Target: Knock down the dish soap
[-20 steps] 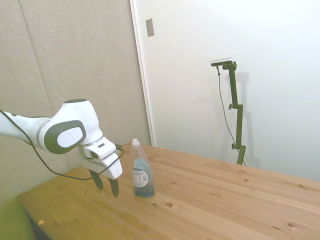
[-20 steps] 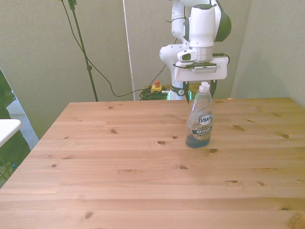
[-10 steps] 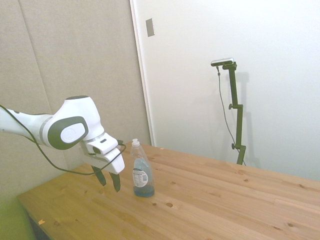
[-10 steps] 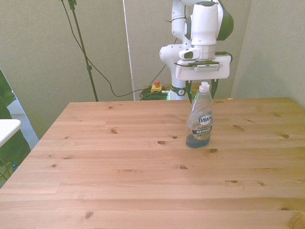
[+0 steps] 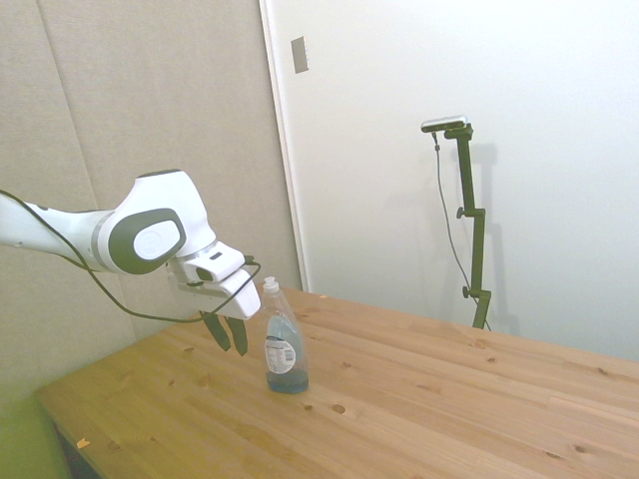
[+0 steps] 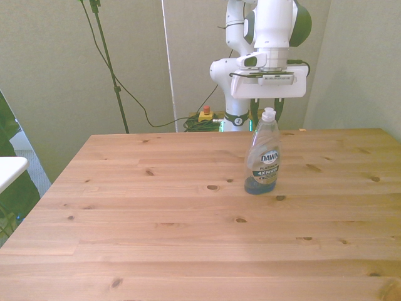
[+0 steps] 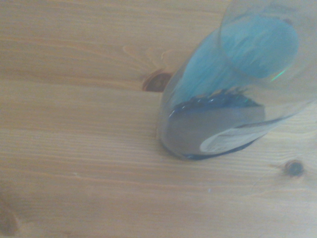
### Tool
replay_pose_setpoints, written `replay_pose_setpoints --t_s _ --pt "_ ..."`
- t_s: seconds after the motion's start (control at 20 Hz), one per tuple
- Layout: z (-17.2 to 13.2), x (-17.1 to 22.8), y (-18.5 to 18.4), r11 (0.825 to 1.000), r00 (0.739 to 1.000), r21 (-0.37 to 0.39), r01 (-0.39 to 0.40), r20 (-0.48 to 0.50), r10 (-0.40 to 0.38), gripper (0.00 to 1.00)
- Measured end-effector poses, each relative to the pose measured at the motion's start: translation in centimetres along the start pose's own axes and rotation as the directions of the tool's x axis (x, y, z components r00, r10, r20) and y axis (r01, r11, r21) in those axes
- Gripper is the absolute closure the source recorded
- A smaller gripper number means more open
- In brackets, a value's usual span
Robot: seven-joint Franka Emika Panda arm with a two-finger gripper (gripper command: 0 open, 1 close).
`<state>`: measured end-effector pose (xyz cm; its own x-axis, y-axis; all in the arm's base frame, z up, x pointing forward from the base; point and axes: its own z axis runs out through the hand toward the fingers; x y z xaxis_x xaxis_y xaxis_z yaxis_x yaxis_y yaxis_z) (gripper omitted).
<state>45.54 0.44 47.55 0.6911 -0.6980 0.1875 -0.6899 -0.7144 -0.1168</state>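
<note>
The dish soap [image 5: 284,343] stands upright on the desk [image 5: 419,399], right of centre in the front view, so nothing is done: the empty gripper [image 5: 231,335], fingers slightly parted, hangs just behind its shoulder, the toppling push yet to come.

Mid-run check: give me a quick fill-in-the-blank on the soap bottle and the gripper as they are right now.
1. The dish soap stands ____ on the table.
2. The liquid inside the bottle is ____.
3. In the side view the gripper hangs beside the bottle, its fingertips clear of the ____.
4. The bottle's cap is ____ in colour.

Missing words: upright; blue; table; white
</note>
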Motion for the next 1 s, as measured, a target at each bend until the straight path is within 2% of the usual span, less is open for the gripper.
replay_pose_setpoints --t_s 0.5,0.75,1.0 --pt "1.2 3.5 -1.4 0.999 0.999 -0.025 -0.036 -0.041 0.035 1.0" --pt "1.6 5.2 -4.3 0.998 0.996 -0.008 -0.057 -0.076 0.056 1.0" --pt "3.6 6.6 -8.9 0.995 0.989 0.039 -0.088 -0.118 0.092 1.0"
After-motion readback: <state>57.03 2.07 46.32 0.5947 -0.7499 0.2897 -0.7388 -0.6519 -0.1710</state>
